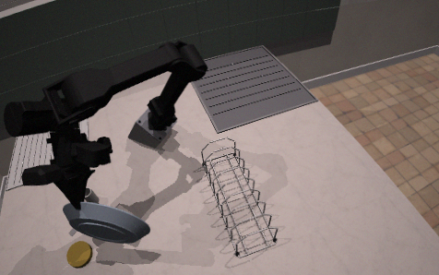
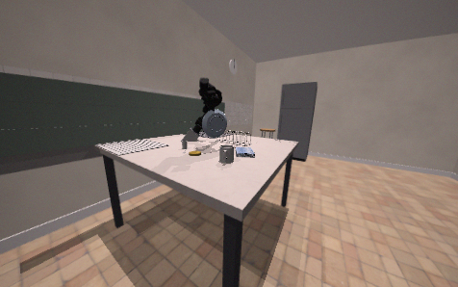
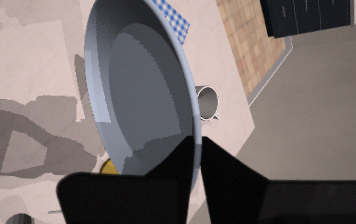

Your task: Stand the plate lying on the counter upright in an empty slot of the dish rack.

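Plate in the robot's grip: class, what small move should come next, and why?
Probably carry the plate sideways toward the dish rack, keeping it raised. The tool is shut on its rim, it hangs clear of the counter, and in the top view the rack stands well off to one side.

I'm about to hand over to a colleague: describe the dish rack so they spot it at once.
On the pale counter, find the grey ridged mat. Below it in the top view stands the dish rack, long and narrow. Only it is open wire, with a row of upright loops.
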Controlling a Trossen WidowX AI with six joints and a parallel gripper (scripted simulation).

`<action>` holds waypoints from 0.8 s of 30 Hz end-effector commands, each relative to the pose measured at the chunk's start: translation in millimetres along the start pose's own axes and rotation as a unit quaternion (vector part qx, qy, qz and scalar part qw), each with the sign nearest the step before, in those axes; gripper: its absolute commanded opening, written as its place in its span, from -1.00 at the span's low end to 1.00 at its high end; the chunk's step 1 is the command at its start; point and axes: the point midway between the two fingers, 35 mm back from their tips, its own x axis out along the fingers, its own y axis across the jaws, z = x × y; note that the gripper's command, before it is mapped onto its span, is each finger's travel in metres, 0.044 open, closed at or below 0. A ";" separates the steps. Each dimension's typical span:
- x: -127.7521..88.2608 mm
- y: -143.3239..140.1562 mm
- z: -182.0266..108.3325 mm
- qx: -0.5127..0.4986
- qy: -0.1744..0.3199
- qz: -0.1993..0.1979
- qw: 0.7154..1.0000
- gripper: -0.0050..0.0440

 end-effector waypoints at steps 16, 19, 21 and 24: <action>0.0 1.1 -6.9 -0.217 -0.065 -0.017 0.974 -0.80; 0.0 1.1 -6.9 -0.217 -0.065 -0.017 0.974 -0.80; 0.0 1.1 -6.9 -0.217 -0.065 -0.017 0.974 -0.80; 0.0 1.1 -6.9 -0.217 -0.065 -0.017 0.974 -0.80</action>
